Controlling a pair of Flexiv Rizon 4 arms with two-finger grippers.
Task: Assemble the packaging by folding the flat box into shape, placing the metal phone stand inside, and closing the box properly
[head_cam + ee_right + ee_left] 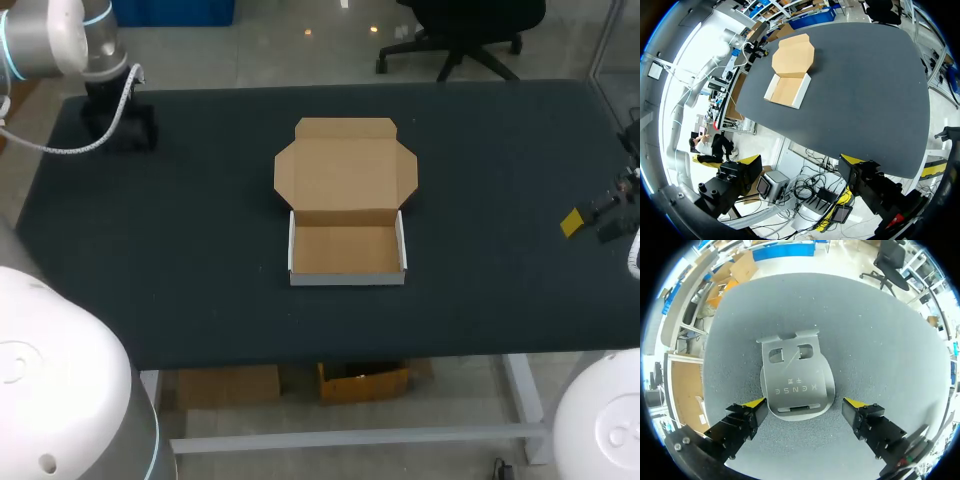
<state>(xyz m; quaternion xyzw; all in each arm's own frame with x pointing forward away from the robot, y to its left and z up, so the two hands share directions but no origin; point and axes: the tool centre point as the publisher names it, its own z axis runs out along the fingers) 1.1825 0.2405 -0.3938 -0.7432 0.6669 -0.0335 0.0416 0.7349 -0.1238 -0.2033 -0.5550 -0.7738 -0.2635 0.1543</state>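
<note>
The cardboard box (pixel 346 205) stands mid-table as a shallow tray (pixel 347 250), its lid (pixel 345 168) lying open and flat behind it. The box (pixel 790 75) also shows far ahead in the right wrist view. A grey metal phone stand (pixel 795 382) lies flat on the dark table, its rounded end between the open fingers of my left gripper (pixel 804 407), which do not touch it. In the head view that left gripper (pixel 118 125) is at the far left corner and hides the stand. My right gripper (pixel 585 215) is open at the table's right edge, holding nothing.
The dark table top (pixel 200 250) spreads wide around the box. In the right wrist view my right gripper (pixel 800 167) hangs just past the table's edge (pixel 840 150).
</note>
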